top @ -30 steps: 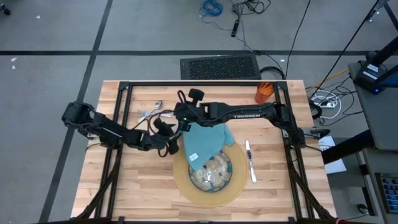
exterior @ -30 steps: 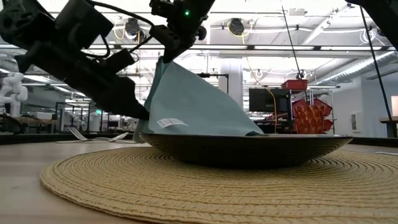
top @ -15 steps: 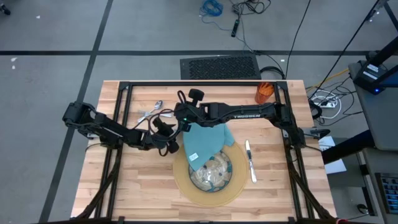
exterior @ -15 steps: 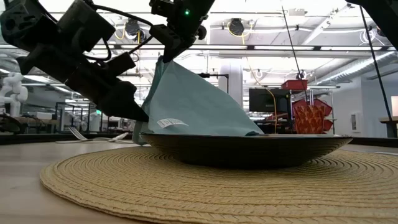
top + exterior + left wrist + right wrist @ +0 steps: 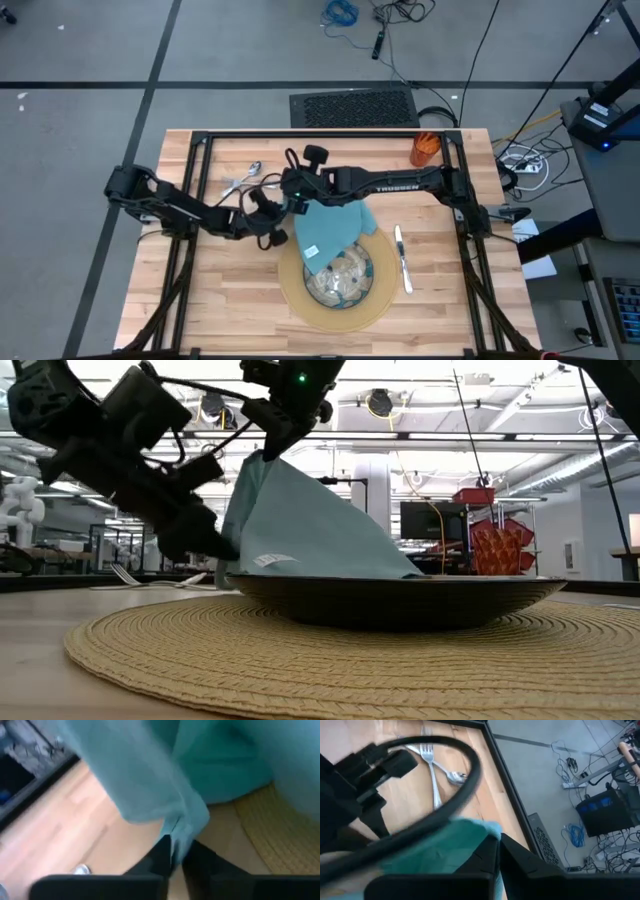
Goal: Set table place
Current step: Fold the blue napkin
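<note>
Both claws on the napkin [image 5: 330,228] now. Right claw [image 5: 297,199] is clenched on the napkin's far-left corner and holds it lifted above the desk [image 5: 230,290] – the low view shows the cloth hanging from it like a tent. Left claw [image 5: 281,236] sits just left of the mat [image 5: 290,290], lower down, its fingers [image 5: 161,857] pinched on a hanging fold at the napkin's left edge; the gap between them looks nearly shut with cloth in it.

The rest of the napkin drapes rightward over the bowl [image 5: 345,280], which sits on the mat near the middle of the desk. So the cloth runs from the two claws at its left side down toward the right and near, onto the bowl. Likely next: both arms draw it left, off the bowl – the left arm is the lower one, nearer the free edge.

Knife [image 5: 402,258] lies right of the mat, long axis far-to-near. Fork [image 5: 431,767] and spoon [image 5: 252,168] are far-left, orange cup [image 5: 425,148] far-right.
</note>
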`<state>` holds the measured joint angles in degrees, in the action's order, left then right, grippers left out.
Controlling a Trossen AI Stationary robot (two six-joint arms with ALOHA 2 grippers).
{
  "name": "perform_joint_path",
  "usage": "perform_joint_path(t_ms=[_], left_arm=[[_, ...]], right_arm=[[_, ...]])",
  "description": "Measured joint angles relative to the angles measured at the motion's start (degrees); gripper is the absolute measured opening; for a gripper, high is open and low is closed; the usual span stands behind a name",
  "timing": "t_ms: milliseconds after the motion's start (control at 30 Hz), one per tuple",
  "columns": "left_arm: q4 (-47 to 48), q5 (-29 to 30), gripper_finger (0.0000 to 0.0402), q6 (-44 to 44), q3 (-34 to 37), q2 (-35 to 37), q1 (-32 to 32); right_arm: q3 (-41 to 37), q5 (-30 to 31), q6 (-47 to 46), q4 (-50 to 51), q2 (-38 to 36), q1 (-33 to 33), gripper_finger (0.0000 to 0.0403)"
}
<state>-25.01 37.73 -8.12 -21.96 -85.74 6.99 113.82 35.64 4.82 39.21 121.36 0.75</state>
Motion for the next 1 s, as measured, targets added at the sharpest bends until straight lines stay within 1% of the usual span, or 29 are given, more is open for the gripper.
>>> perform_joint_path(t_ms=[133,233,400,600,700,800,1000], left_arm=[[3.5,0.7,0.0002,4.4,-0.2,5.4,-0.7],[10.5,3.3,0.0,7.4,-1.5,10.8,-1.6],[22.8,6.6,0.0,13.4,-5.3,20.7,-3.7],[32.2,8.3,0.0,22.4,-11.5,30.5,-6.8],[35.8,8.7,0.0,27.0,-15.1,32.4,-8.2],[38.8,9.4,0.0,31.7,-19.4,32.8,-9.0],[41.2,11.1,0.0,41.7,-29.2,32.1,-9.2]], right_arm=[[0.0,0.1,-1.8,3.5,0.0,-0.1,0.0],[0.0,0.3,-3.7,6.7,0.0,-0.2,0.0],[0.0,0.5,-5.8,11.1,-0.8,-0.7,0.0],[0.0,0.4,-7.1,15.3,-4.2,-2.3,0.0],[0.0,0.4,-6.9,17.2,-6.2,-3.5,0.0],[0.0,0.7,-7.2,19.6,-8.4,-4.6,0.0],[0.0,6.0,-8.6,25.9,-13.3,-5.4,0.0]])
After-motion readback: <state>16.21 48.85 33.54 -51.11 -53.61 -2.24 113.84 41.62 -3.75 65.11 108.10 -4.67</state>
